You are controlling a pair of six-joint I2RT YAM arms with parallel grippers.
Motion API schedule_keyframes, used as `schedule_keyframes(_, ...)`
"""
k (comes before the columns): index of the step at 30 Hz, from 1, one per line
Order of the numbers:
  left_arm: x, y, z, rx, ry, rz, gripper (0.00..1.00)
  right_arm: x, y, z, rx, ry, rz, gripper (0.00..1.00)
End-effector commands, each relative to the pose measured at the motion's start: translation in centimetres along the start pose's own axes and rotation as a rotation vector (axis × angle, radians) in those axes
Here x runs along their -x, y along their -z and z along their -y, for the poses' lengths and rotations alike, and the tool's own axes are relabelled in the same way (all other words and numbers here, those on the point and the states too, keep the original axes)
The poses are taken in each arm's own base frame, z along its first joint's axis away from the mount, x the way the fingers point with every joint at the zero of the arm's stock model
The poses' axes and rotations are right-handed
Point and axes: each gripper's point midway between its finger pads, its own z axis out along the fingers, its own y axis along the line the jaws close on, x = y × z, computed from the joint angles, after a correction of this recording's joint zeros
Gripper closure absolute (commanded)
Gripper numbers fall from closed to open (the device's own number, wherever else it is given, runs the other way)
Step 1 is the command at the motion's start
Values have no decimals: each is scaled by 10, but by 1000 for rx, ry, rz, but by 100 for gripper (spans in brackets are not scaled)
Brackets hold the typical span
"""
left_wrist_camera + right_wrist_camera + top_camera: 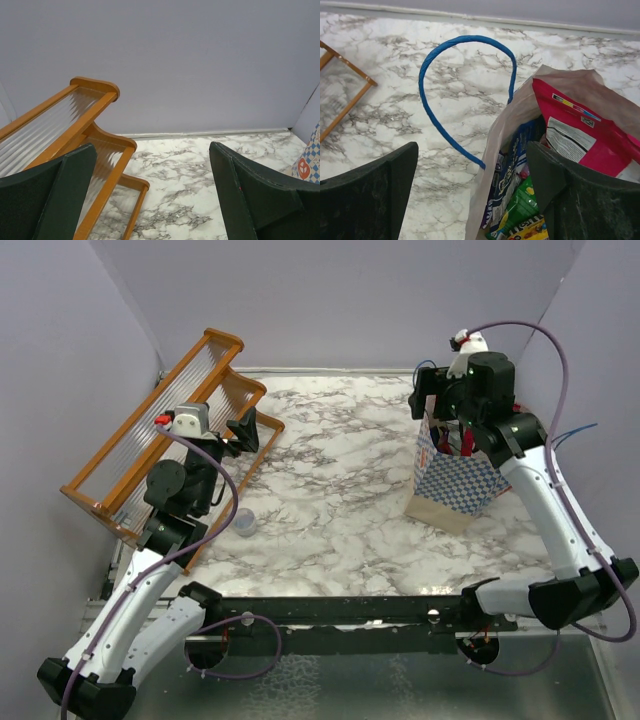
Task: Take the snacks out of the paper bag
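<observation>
The paper bag (455, 480), blue-and-white checkered with a tan base, stands upright at the right of the table. My right gripper (445, 425) is open just above the bag's mouth, its jaws straddling the left wall. In the right wrist view (472, 195) the bag wall (495, 165) runs between the jaws and a blue string handle (432, 105) arcs up. Inside sit the snacks: a pink-red pouch (580, 135), a blue packet (512, 172), a green wrapper (520, 207) and a yellow packet (530, 231). My left gripper (240, 432) is open and empty at the left; the left wrist view (152, 200) looks over bare marble.
An orange wooden rack (165, 435) leans at the left against the wall, close beside my left gripper; it also shows in the left wrist view (95, 135). A small grey-blue cup (244, 524) stands on the marble table (330, 480) near the left arm. Grey walls enclose the space.
</observation>
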Motion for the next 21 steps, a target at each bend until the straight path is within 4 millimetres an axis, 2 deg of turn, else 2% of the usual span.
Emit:
schedule_keyframes(1,10,2,8,-36,19,43,1,5,-16,-8,52,47,-3,16)
schedule_keyframes(6,9,2,12,-53,20,43,1,6,-37,-27,154,87,-3,28)
schedule_keyframes(11,8,1,13,-55,16,38,1,10,-47,-38,210,90,24,49)
schedule_keyframes(14,7,1,13,-55,16,36,1,8,-52,-42,233,90,10,70)
schedule_keyframes(19,5,0,14,-58,14,30,1,12,-44,-64,347,75,9,98)
schedule_keyframes(21,6,0,14,-59,15,31,1,15,-34,-81,426,68,9,99)
